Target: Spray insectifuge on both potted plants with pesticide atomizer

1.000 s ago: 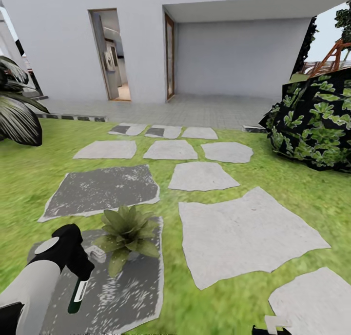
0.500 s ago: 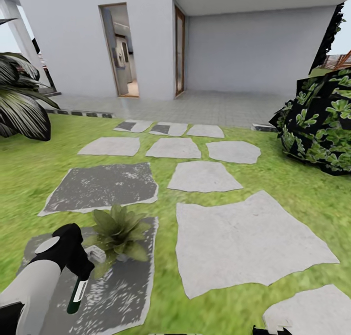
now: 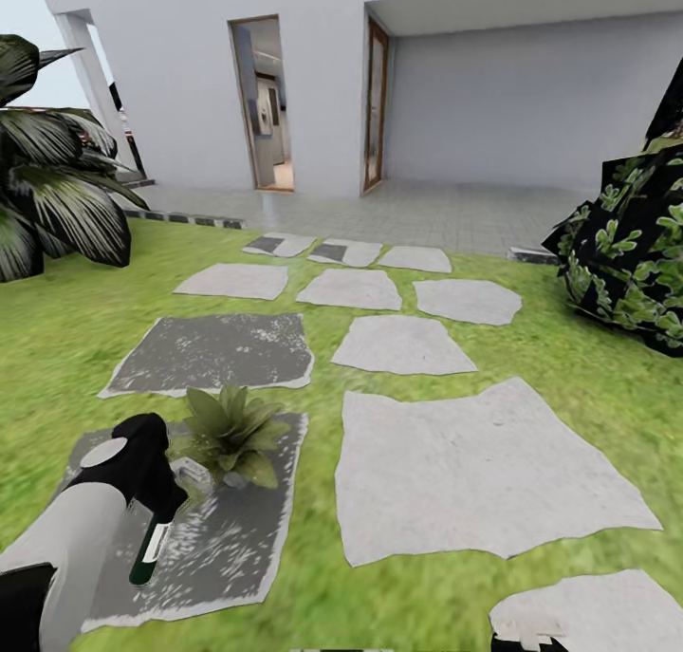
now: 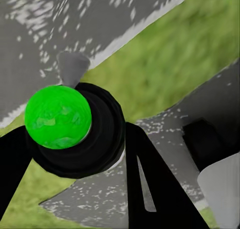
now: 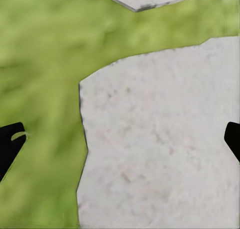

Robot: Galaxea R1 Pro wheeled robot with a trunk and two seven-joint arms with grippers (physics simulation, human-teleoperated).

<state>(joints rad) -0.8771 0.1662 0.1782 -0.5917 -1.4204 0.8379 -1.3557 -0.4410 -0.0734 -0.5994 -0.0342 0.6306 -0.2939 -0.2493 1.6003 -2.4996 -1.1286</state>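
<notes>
Camera view has swung leftward since the earlier frame, while the left gripper [image 3: 156,524] holds clamped on the pesticide atomizer [image 3: 150,554], hung bottle-down just beside the potted plant [image 3: 228,431] on its grey stepping stone [image 3: 242,529], apparently positioned for spraying; right gripper's fingers stand apart, empty.

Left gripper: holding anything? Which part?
Yes. The left gripper holds the pesticide atomizer by its upper end, with the bottle hanging below the fingers. The right gripper holds nothing.
</notes>
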